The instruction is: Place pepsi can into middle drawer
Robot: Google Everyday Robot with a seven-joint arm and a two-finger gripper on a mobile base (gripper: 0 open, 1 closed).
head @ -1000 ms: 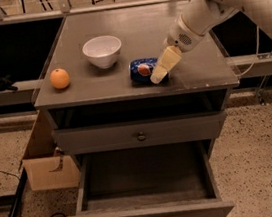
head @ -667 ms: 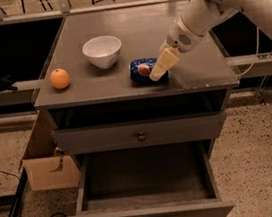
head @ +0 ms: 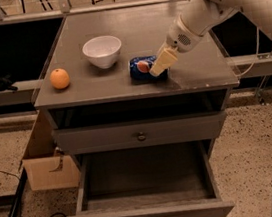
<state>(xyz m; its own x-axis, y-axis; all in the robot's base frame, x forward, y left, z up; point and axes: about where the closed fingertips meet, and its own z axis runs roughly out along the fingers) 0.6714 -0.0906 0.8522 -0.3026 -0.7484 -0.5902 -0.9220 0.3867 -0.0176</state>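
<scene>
The pepsi can (head: 140,68), blue with its round logo facing up, lies on its side on the grey cabinet top (head: 191,72), right of centre near the front edge. My gripper (head: 159,65), cream-coloured on a white arm coming in from the upper right, is down at the can's right end and overlaps it. The middle drawer (head: 145,180) is pulled out wide open below, with tall side walls and a dark floor, and nothing shows inside it.
A white bowl (head: 102,50) stands left of the can and an orange fruit (head: 59,78) sits at the top's left edge. A shut drawer front with a round knob (head: 141,136) is above the open drawer. A cardboard box (head: 45,166) and cables lie on the floor at left.
The gripper has stayed at the can's right end with only a slight shift up and left. The can, bowl and drawer have not moved.
</scene>
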